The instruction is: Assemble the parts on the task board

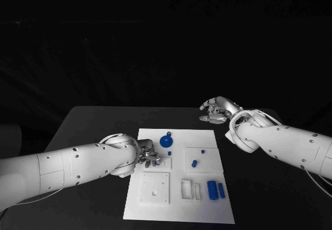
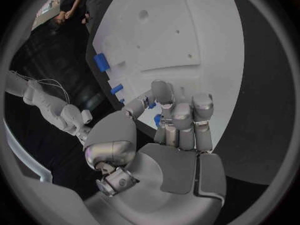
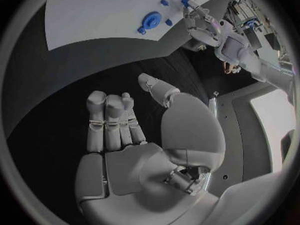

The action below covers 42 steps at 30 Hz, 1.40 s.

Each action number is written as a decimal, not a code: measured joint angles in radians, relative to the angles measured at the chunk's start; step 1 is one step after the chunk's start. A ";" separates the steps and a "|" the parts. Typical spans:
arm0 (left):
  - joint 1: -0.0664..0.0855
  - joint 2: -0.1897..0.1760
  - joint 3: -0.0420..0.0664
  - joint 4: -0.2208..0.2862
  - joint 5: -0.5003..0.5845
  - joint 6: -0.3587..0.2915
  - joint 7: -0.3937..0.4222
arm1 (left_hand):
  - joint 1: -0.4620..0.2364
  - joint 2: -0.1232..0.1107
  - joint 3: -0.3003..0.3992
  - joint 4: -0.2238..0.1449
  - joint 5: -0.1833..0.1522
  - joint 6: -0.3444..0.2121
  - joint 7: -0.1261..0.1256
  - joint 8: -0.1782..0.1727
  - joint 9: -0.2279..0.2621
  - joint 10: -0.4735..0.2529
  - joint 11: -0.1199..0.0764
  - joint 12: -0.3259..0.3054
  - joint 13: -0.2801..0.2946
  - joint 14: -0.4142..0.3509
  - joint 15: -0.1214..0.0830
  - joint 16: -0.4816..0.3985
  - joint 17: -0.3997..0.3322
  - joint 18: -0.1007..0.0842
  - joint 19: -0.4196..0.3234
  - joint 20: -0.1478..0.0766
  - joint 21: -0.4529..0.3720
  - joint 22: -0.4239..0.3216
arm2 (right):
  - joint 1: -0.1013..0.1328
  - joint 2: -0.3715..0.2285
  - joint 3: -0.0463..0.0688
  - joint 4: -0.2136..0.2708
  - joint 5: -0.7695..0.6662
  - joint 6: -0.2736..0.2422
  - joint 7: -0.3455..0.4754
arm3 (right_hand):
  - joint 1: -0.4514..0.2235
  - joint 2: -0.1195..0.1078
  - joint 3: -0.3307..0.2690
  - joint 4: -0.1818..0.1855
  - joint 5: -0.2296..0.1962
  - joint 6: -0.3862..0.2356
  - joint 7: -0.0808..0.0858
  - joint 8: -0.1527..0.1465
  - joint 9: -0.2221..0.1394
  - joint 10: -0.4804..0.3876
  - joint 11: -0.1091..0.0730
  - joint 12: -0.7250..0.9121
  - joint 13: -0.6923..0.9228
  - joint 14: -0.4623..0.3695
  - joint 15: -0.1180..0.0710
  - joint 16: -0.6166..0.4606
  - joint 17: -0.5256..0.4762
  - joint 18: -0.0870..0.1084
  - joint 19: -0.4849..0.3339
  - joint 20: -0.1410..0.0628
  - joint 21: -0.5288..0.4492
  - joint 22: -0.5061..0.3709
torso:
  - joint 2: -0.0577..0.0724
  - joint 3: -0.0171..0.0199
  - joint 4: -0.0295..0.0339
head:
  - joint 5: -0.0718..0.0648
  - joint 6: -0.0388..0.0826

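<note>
Your left hand pinched a small blue part at its fingertips over the task board; a loose pinch could have dropped or tilted it. Your right hand hovered beyond the board over the table, fingers apart, empty.

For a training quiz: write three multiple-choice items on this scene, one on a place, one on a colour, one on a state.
1. Where is the right hand?
A. over the black table, beyond the task board's far right corner
B. over the board's middle
C. at the table's near edge

2. What colour is the round part on the board?
A. red
B. green
C. blue

3. What does the right hand hold?
A. a part
B. nothing
C. a cable

Answers: A, black table lies under it; C, it is plainly blue against the white board; B, its fingers are apart and bare.
</note>
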 measured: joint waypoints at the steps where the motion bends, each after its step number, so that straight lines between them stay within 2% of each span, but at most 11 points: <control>1: 0.000 0.000 0.000 0.000 0.000 0.001 0.000 | -0.001 0.001 0.000 0.000 0.000 0.000 0.000 0.000 0.000 0.000 0.000 0.000 0.000 0.001 0.001 0.000 0.000 0.000 0.000 0.000 0.000 0.000 | 0.000 0.000 0.000 0.000 0.000 0.000 0.000 | 0.003 0.003 0.000 0.000 0.000 0.000 0.000 0.000 0.000 0.000 0.000 0.000 -0.001 0.000 0.000 0.000 0.000 0.000 0.000 0.000 0.000 0.000 | 0.000 0.0000 0.0000 | 0.000 0.000; 10: 0.001 0.004 0.000 -0.003 0.000 0.009 -0.001 | -0.009 0.004 -0.006 0.006 -0.004 0.004 -0.001 -0.005 -0.001 0.000 0.000 0.009 0.003 0.000 -0.004 0.004 0.000 0.000 0.000 0.000 0.000 0.001 | 0.000 0.000 0.000 0.000 0.000 0.001 0.000 | 0.004 0.004 0.000 0.000 0.007 0.000 0.000 0.000 0.000 -0.004 -0.004 0.004 -0.004 0.000 0.000 0.000 -0.001 0.000 0.000 0.000 -0.004 0.000 | 0.000 0.0004 -0.0004 | 0.000 -0.001; 16: 0.001 0.006 0.000 -0.006 0.000 0.011 -0.002 | -0.019 0.003 -0.012 0.013 -0.045 0.013 -0.006 -0.012 -0.004 -0.004 0.004 0.019 0.005 0.001 -0.006 0.008 -0.001 0.000 -0.003 -0.002 0.000 0.002 | -0.001 0.001 0.000 -0.001 0.000 0.002 -0.001 | 0.004 0.004 0.000 0.000 0.015 0.000 0.004 0.000 0.000 -0.004 -0.004 0.004 -0.005 0.000 0.000 0.000 -0.001 0.000 0.000 0.000 -0.004 0.001 | 0.000 0.0004 -0.0002 | -0.002 0.000; 18: 0.000 0.009 -0.001 -0.006 0.001 0.013 -0.002 | -0.023 0.005 0.002 0.041 -0.077 0.023 -0.010 -0.012 -0.004 -0.003 0.003 0.021 0.005 0.007 -0.011 0.008 -0.002 0.001 -0.003 -0.002 0.000 0.002 | -0.001 0.001 0.000 -0.002 0.000 0.003 -0.001 | 0.004 0.004 0.000 0.000 0.017 0.000 0.004 0.000 0.000 -0.004 -0.004 0.004 -0.005 0.000 0.000 0.000 -0.001 0.000 0.000 0.000 -0.004 0.001 | 0.000 0.0004 -0.0001 | -0.002 0.000; 24: -0.003 0.012 -0.002 -0.007 0.001 0.018 -0.004 | -0.033 0.007 0.004 0.045 -0.085 0.036 -0.014 -0.016 -0.004 -0.003 0.003 0.021 0.005 0.008 -0.013 0.008 -0.002 0.001 -0.002 -0.002 0.000 0.003 | -0.002 0.001 0.000 -0.002 0.000 0.005 -0.001 | 0.004 0.004 0.000 0.000 0.020 0.000 0.004 0.000 0.000 -0.004 -0.004 0.004 -0.006 0.000 0.000 0.000 -0.001 0.000 0.000 0.000 -0.004 0.001 | 0.000 0.0004 -0.0001 | -0.003 0.001; 27: -0.003 0.012 -0.002 -0.008 0.001 0.022 -0.006 | -0.033 0.004 0.008 0.050 -0.109 0.044 -0.016 -0.017 -0.004 -0.003 0.003 0.026 0.005 0.008 -0.013 0.008 -0.003 0.001 -0.002 -0.002 0.000 0.003 | -0.002 0.001 0.000 -0.002 0.000 0.006 -0.001 | 0.004 0.004 0.000 0.000 0.022 0.000 0.004 0.000 0.000 -0.004 -0.004 0.004 -0.006 0.000 0.000 0.000 -0.001 0.000 0.000 0.000 -0.004 0.001 | 0.000 0.0004 -0.0001 | -0.004 0.001; 32: -0.003 0.014 -0.003 -0.010 0.001 0.024 -0.008 | -0.024 -0.013 0.007 0.057 -0.133 0.064 -0.030 -0.021 -0.004 -0.006 0.006 0.026 0.005 0.008 -0.013 0.008 -0.005 0.002 -0.002 -0.002 0.000 0.004 | -0.002 0.001 0.000 -0.002 0.000 0.007 -0.002 | 0.004 0.004 0.000 0.000 0.022 0.001 0.003 0.000 0.000 -0.003 -0.004 0.004 -0.007 0.000 0.000 0.000 -0.001 0.000 0.002 -0.002 -0.004 0.001 | 0.000 0.0003 0.0000 | -0.004 0.001; 37: -0.003 0.015 -0.003 -0.012 0.001 0.025 -0.008 | -0.028 -0.032 0.003 0.081 -0.212 0.089 -0.049 -0.026 -0.004 -0.007 0.007 0.031 0.004 0.014 -0.018 0.011 -0.007 0.011 -0.002 -0.002 0.000 0.004 | -0.002 0.001 0.000 -0.003 0.000 0.008 -0.002 | 0.004 0.004 0.000 0.000 0.022 0.001 0.003 0.000 0.000 -0.004 -0.004 0.004 -0.007 0.000 0.000 0.000 -0.001 0.000 0.002 -0.002 -0.004 0.001 | 0.000 0.0001 0.0002 | -0.005 0.001; 40: -0.003 0.015 -0.002 -0.014 0.001 0.025 -0.008 | -0.036 -0.066 -0.010 0.107 -0.260 0.110 -0.071 -0.027 -0.004 -0.008 0.006 0.032 0.001 0.024 -0.028 0.012 -0.008 0.025 -0.002 -0.002 0.000 0.004 | -0.003 0.001 0.000 -0.003 0.000 0.008 -0.002 | 0.004 0.004 0.000 0.000 0.022 0.001 0.003 0.000 0.000 -0.003 -0.004 0.004 -0.007 0.000 0.000 0.000 -0.001 0.000 0.002 -0.002 -0.004 0.001 | 0.000 0.0000 0.0005 | -0.005 0.001; 41: -0.003 0.015 -0.002 -0.016 0.001 0.025 -0.008 | -0.041 -0.078 -0.014 0.113 -0.266 0.119 -0.080 -0.027 -0.004 -0.024 -0.009 0.035 0.001 0.031 -0.035 0.012 -0.009 0.035 -0.002 -0.002 0.000 0.004 | -0.003 0.000 0.000 -0.003 0.000 0.008 -0.002 | 0.004 0.004 0.000 0.000 0.022 0.001 0.003 0.000 0.000 -0.004 -0.004 0.004 -0.007 0.000 0.000 0.000 -0.001 0.000 0.002 -0.002 -0.004 0.001 | 0.000 -0.0001 0.0005 | -0.005 0.001; 42: -0.003 0.014 -0.002 -0.016 0.001 0.025 -0.008 | -0.048 -0.090 -0.020 0.119 -0.269 0.117 -0.078 -0.028 -0.003 -0.026 -0.011 0.035 0.001 0.034 -0.038 0.012 -0.009 0.040 -0.002 -0.002 0.000 0.004 | -0.003 0.000 0.000 -0.003 0.000 0.008 -0.002 | 0.004 0.004 0.000 0.000 0.022 0.001 0.003 0.000 0.000 -0.004 -0.004 0.004 -0.008 0.000 0.000 0.000 -0.001 0.000 0.002 -0.002 -0.004 0.001 | 0.000 0.0000 0.0005 | -0.005 0.002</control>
